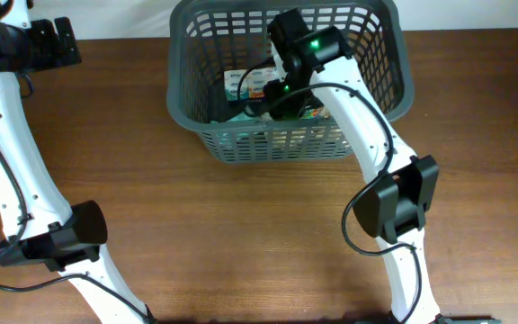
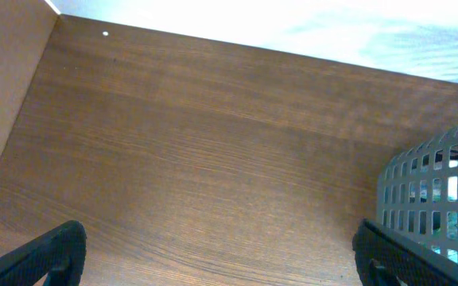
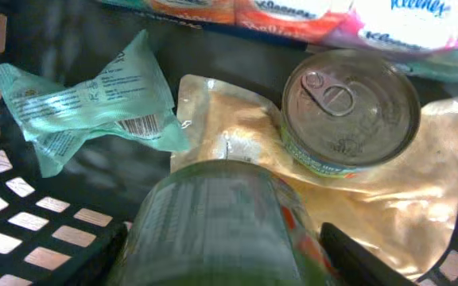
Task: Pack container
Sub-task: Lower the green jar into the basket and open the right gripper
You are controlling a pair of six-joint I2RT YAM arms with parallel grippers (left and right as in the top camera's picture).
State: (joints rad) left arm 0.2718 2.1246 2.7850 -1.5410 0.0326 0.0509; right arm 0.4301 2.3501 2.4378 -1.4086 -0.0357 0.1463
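Note:
The dark grey lattice basket stands at the back middle of the table. It also shows at the right edge of the left wrist view. My right gripper is down inside the basket. In the right wrist view its fingers sit on both sides of a blurred glass jar with a green and red label, well above the basket floor. My left gripper hangs wide open and empty over the far left of the table, and the left wrist view shows only bare wood between its fingers.
In the basket lie a metal pull-tab can, a gold foil pouch under it, a crumpled green packet and Kleenex tissue packs by the far wall. The wooden table runs in front of the basket.

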